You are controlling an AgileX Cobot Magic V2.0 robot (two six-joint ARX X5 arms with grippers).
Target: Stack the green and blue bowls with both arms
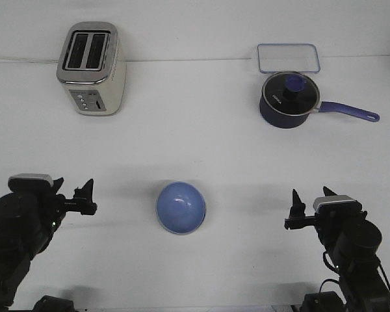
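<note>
The round periwinkle-blue bowl (181,207) has a smooth, slightly glossy skin with a soft highlight, plastic or glazed ware by the look of it. The white tabletop (195,136) is matt and even. The cream two-slot toaster (91,68) carries a brushed, silvery metal top and front panel over satin-painted sides. The dark navy saucepan (287,101) has a glossy enamel-like body, a shiny lid and a smooth blue handle. The clear rectangular lid-like tray (288,58) seems to be transparent plastic with a bluish rim.
</note>
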